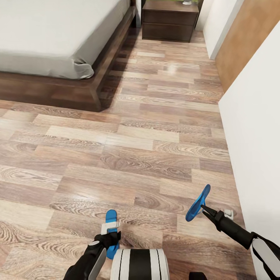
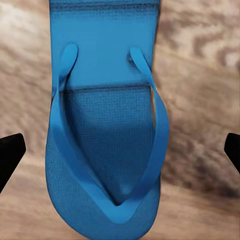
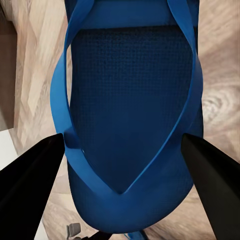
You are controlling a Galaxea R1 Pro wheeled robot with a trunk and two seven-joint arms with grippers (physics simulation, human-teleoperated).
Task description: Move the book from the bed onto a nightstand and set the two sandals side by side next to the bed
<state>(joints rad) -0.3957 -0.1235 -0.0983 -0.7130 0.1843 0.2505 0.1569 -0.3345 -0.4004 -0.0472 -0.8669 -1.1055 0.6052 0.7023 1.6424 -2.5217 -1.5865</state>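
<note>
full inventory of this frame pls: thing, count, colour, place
sandals: 2, bright blue; one at the left tool, one at the right tool, tilted up off the floor
bed: 1, dark brown frame, pale grey mattress; upper left
nightstand: 1, dark brown; far end, beside the bed
small object: 1, pale; on the nightstand, too small to identify
floor: light-brown wood planks
wall: white; right side
panel: 1, orange-brown; right, beyond the wall
left tool: 1, black; bottom centre-left, at a sandal
right tool: 1, black; bottom right, at a sandal
robot base: 1, white and black; bottom centre
</note>
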